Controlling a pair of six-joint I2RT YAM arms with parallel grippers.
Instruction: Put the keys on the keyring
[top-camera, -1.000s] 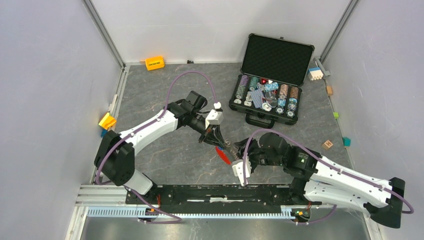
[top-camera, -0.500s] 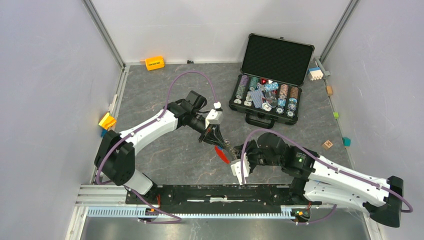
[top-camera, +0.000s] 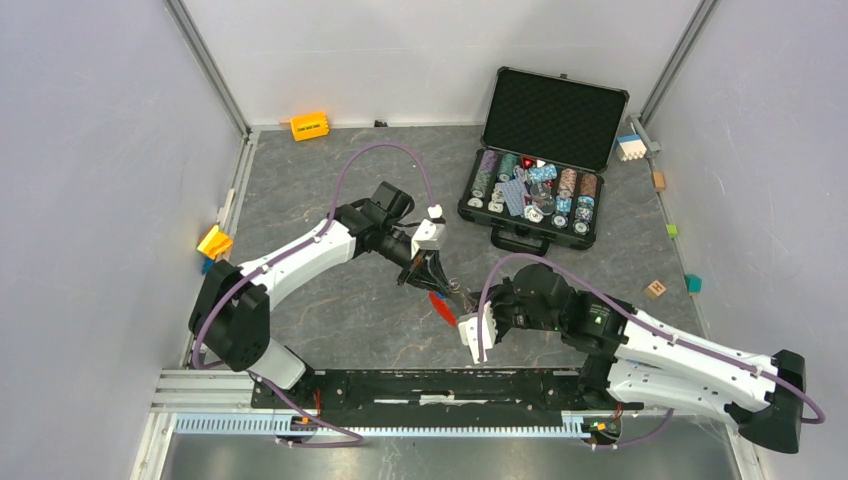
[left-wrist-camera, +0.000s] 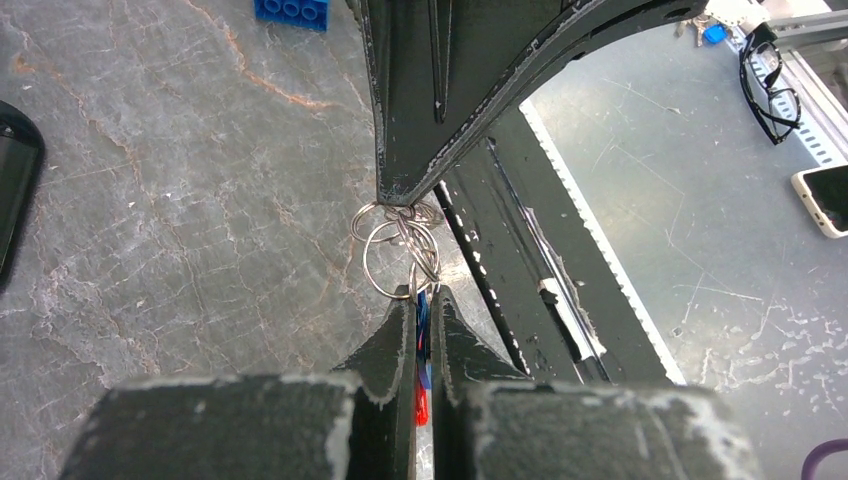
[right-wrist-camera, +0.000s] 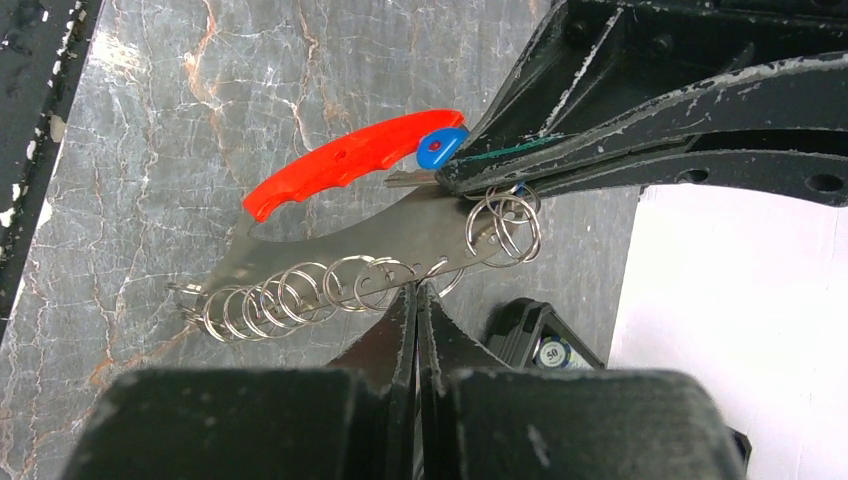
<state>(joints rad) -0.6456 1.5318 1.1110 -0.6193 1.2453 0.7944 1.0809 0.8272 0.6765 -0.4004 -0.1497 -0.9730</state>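
in the top view the 2 arms meet just below the middle of the frame, over the grey table (top-camera: 330, 300). the left gripper (left-wrist-camera: 424, 300) is pinched tight on the keyring (right-wrist-camera: 340, 165) at the blue end of its red fob, which juts toward the lower left in the right wrist view. the right gripper (right-wrist-camera: 415, 295) is fully closed on the keyring's chain of silver rings (right-wrist-camera: 290, 300), which runs below the fob in that frame. the chip case (top-camera: 555, 115) stands open at upper right.
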